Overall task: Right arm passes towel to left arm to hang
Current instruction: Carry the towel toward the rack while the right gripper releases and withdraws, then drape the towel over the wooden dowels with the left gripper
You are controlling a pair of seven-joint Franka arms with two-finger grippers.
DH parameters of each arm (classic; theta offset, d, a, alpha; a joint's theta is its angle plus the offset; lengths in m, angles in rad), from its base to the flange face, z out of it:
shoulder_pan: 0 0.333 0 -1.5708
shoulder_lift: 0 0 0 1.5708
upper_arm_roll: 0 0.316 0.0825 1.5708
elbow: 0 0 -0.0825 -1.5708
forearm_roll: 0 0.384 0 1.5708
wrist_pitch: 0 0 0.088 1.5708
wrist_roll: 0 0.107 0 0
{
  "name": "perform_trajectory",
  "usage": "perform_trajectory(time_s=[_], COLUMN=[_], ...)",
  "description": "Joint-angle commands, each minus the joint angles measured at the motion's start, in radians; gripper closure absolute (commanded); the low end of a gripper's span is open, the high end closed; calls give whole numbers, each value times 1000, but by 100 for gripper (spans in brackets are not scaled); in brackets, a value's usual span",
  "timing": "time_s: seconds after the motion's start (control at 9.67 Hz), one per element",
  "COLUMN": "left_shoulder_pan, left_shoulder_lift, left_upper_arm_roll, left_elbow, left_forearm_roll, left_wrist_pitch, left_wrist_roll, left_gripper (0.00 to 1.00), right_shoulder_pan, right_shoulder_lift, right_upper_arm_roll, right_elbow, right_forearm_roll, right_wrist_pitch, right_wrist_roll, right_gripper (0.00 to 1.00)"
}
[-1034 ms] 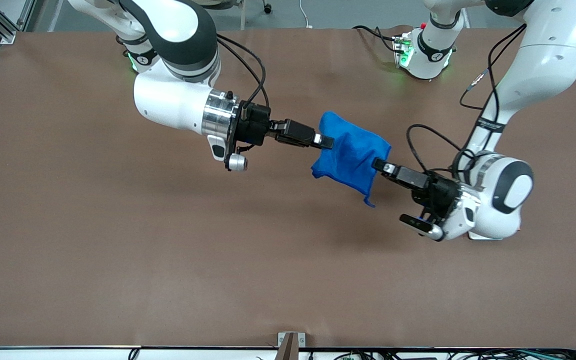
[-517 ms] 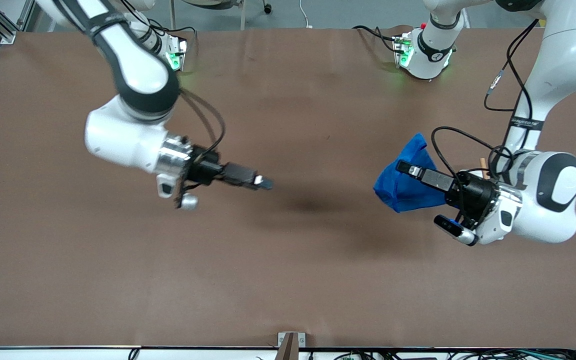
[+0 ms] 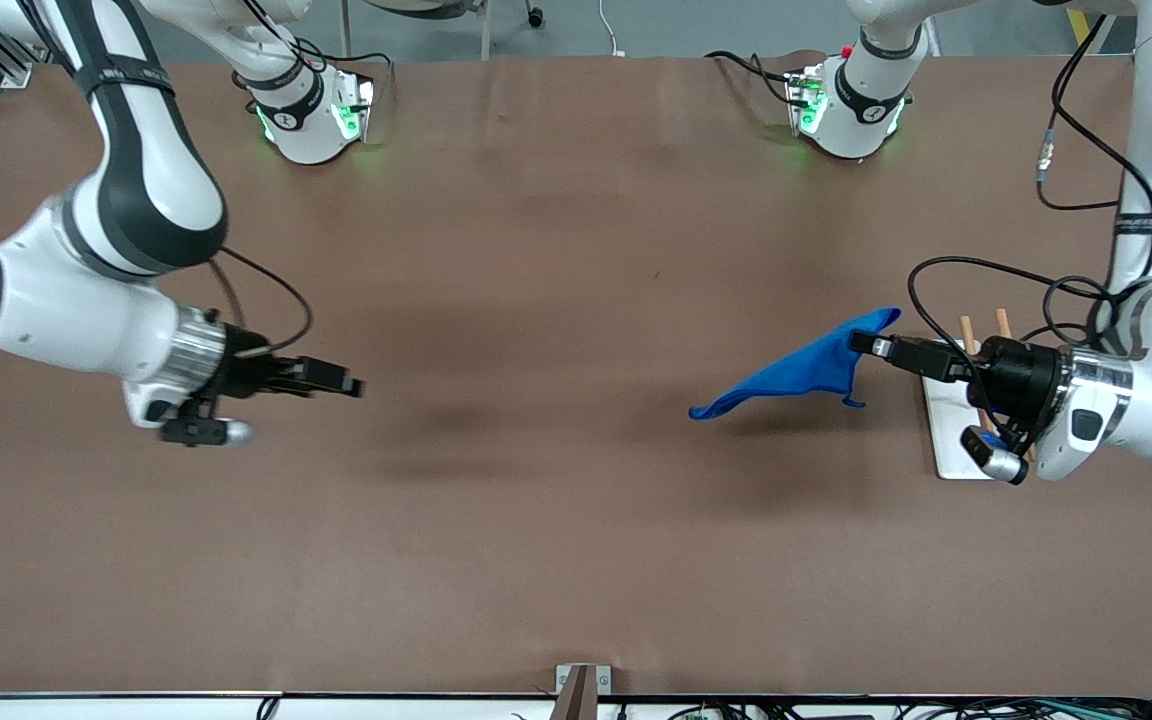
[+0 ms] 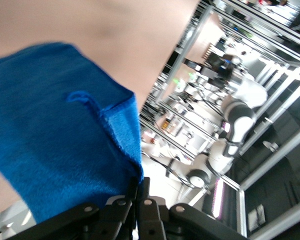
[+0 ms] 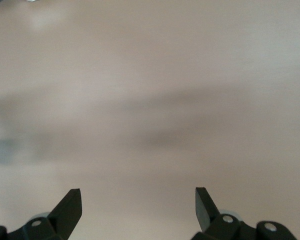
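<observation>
The bright blue towel (image 3: 796, 377) hangs in the air from one corner, trailing out toward the middle of the table. My left gripper (image 3: 861, 343) is shut on that corner, over the table at the left arm's end, next to a white rack. In the left wrist view the towel (image 4: 55, 135) fills much of the left side of the frame ahead of the shut gripper (image 4: 139, 186). My right gripper (image 3: 354, 385) is open and empty over the table at the right arm's end. The right wrist view shows its spread gripper (image 5: 138, 202) over bare brown table.
A white rack base (image 3: 951, 440) with two level wooden rods (image 3: 965, 332) stands under the left wrist. The two arm bases (image 3: 311, 110) (image 3: 846, 100) glow green along the table edge farthest from the front camera. A small bracket (image 3: 581, 685) sits at the nearest edge.
The right gripper let go of the towel and drew back toward its own end of the table. The left gripper carried the towel toward the rack, and the towel now trails out flat.
</observation>
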Motion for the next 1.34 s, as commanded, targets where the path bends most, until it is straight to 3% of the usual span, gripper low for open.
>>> perform_trajectory(time_s=[0.0, 0.21, 0.41, 0.52, 0.72, 1.03, 1.24], left_shoulder_pan=[-13, -7, 22, 25, 23, 20, 25], left_shoulder_lift=[-45, -71, -71, -79, -100, -109, -108], left_upper_arm_roll=[29, 57, 113, 137, 145, 142, 141], left_elbow=[-17, 0, 2, 2, -1, -4, -3], left_forearm_roll=[123, 246, 283, 315, 511, 747, 809], left_wrist_pitch=[47, 92, 103, 106, 156, 186, 189], left_wrist_roll=[-57, -81, -82, -84, -84, -81, -82], left_gripper=[100, 100, 100, 100, 100, 100, 100], right_shoulder_pan=[8, 7, 7, 8, -7, -56, -51], right_shoulder_lift=[-127, -208, -288, -312, -398, -379, -264], right_upper_arm_roll=[-107, -187, -255, -255, -247, -275, -284], right_elbow=[-45, -40, -5, 33, 39, 116, 258], right_forearm_roll=[-129, -237, -255, -302, -350, -293, -275], right_wrist_pitch=[-50, -111, -206, -296, -378, -419, -494], right_wrist_roll=[31, 34, 46, 55, 60, -55, -57], right_gripper=[0, 0, 0, 0, 0, 0, 0])
